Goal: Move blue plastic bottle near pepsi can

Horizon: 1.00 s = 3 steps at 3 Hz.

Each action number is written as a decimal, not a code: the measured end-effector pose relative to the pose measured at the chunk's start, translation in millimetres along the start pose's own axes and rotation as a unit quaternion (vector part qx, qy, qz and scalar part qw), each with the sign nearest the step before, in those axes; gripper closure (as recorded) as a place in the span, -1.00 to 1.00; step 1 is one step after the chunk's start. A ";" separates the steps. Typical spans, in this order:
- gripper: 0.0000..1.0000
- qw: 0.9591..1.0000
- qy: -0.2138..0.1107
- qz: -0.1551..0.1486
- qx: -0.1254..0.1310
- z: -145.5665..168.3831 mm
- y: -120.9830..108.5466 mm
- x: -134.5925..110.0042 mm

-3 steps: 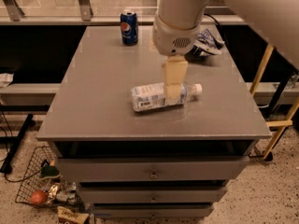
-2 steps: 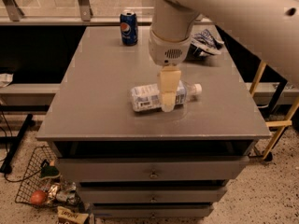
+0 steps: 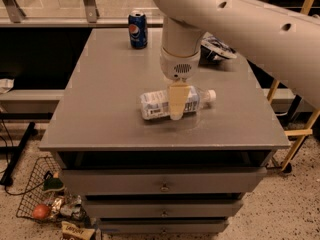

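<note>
The blue plastic bottle (image 3: 156,104) lies on its side in the middle of the grey table (image 3: 100,114), white cap pointing right. My gripper (image 3: 176,108) hangs straight down from the white arm (image 3: 181,49) and is lowered onto the bottle's middle, covering part of it. The pepsi can (image 3: 137,29) stands upright at the table's back edge, left of the arm and well away from the bottle.
A dark blue-and-white snack bag (image 3: 218,46) lies at the back right, partly behind the arm. The table has drawers (image 3: 164,186) in front. A wire basket (image 3: 47,194) with litter sits on the floor at the lower left. A wooden frame (image 3: 295,109) stands at the right.
My gripper has moved lower over the bottle's middle. The bottle and can have not moved.
</note>
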State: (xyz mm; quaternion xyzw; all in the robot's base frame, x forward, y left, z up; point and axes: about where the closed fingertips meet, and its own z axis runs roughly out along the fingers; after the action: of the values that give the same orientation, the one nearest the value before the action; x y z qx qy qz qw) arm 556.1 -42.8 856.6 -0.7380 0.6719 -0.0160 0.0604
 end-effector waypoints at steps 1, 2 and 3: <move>-0.06 1.000 -0.011 0.008 0.007 -1.4 -7.7 3.1; 0.42 0.999 -0.036 0.014 0.018 -6.6 -17.6 1.1; 0.88 0.996 -0.067 0.020 0.048 -27.1 -32.3 -1.0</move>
State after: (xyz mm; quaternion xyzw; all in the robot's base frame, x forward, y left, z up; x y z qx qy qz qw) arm 585.1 -40.8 887.2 -0.7203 0.6792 0.0021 0.1408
